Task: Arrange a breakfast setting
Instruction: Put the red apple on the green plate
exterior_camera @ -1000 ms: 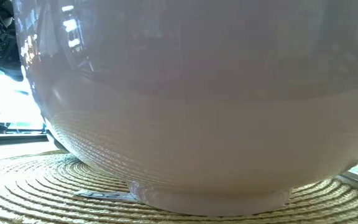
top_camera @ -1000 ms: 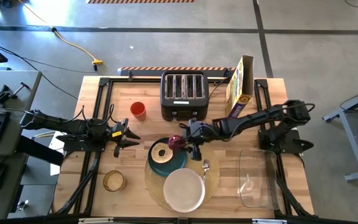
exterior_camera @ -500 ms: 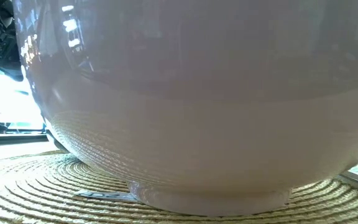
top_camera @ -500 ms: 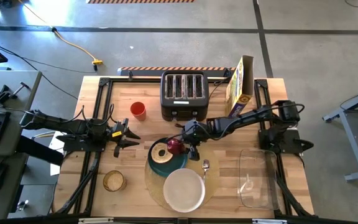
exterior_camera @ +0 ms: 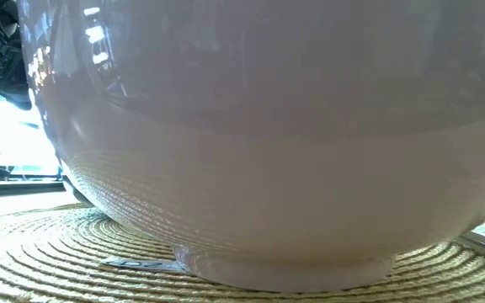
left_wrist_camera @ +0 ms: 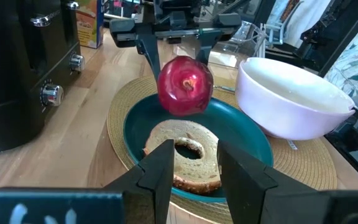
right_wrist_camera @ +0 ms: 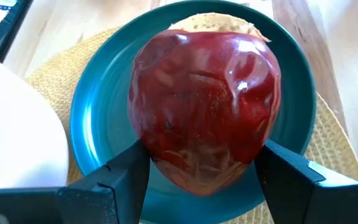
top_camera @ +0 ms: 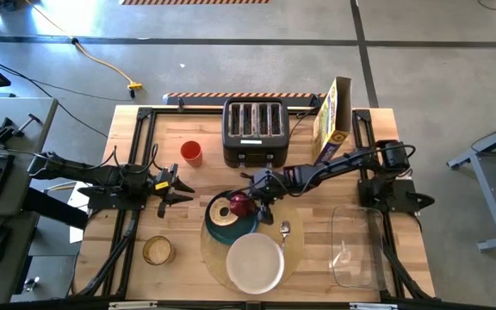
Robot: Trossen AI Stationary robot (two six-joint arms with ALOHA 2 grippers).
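Table: right gripper (top_camera: pixel 250 204) clamps red apple (left_wrist_camera: pixel 186 86) above teal plate (left_wrist_camera: pixel 247 146) | left gripper (top_camera: pixel 179 188) parted, well clear.

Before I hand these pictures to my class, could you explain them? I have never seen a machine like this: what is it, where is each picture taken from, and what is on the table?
It is a robot with two dark arms at a wooden table, each ending in a two-finger gripper. One camera looks straight down, one sits at table height, and one rides on each wrist.

On a round placemat lie a teal plate with a bagel half, a white bowl and a spoon. The table-height camera sees almost only that bowl. A black toaster, a red cup and a cereal box stand behind.

The right gripper holds a red apple above the plate. The left gripper waits open to the side.
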